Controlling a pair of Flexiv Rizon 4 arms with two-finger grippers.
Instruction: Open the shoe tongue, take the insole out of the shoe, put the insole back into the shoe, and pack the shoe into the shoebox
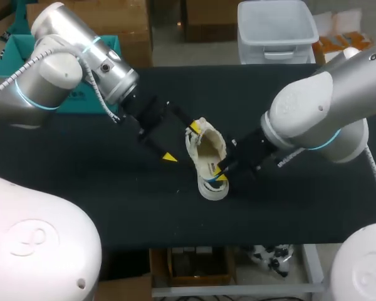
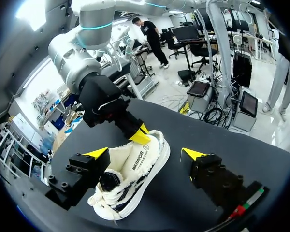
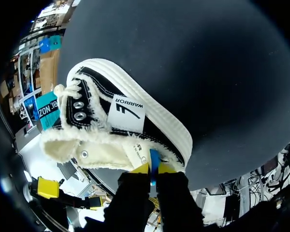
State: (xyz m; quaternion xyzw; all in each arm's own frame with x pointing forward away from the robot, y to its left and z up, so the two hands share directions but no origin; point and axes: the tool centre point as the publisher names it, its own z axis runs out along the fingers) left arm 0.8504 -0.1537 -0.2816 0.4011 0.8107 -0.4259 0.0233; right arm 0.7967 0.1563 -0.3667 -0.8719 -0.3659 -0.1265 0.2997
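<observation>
**Table** (image 1: pixel 113 207): black cloth. All the work is at its middle.

**Arms:** the left arm (image 1: pixel 62 69) comes in from the far left and the right arm (image 1: pixel 319 113) from the right. Both end at the shoe, so neither has a straight path across it.

**Shoe** (image 1: pixel 207 157): at the table's centre and apparently on its sole. The laced end is far, the heel near, and the opening faces up with cream lining showing. Judgement: this lets one arm steady the laced end while the other works at the heel.

**Left gripper** (image 1: pixel 182 143): released, with its fingers wide apart at the laced end. One finger lies against or just beside the tongue, but I cannot tell whether it touches. The other finger stands off to the left over bare cloth. Judgement: it is there to keep the tongue back or brace the shoe.

**Right gripper** (image 1: pixel 220 177): clenched at the heel rim on a thin blue edge. I take this to be the heel end of the insole (image 3: pixel 154 170). Most of the insole is inside the shoe. I cannot tell whether it is being drawn out or seated.

**In the way:** the fleecy collar closes round the insole, and the left finger narrows the opening. I cannot pick out the shoebox on the table.
</observation>
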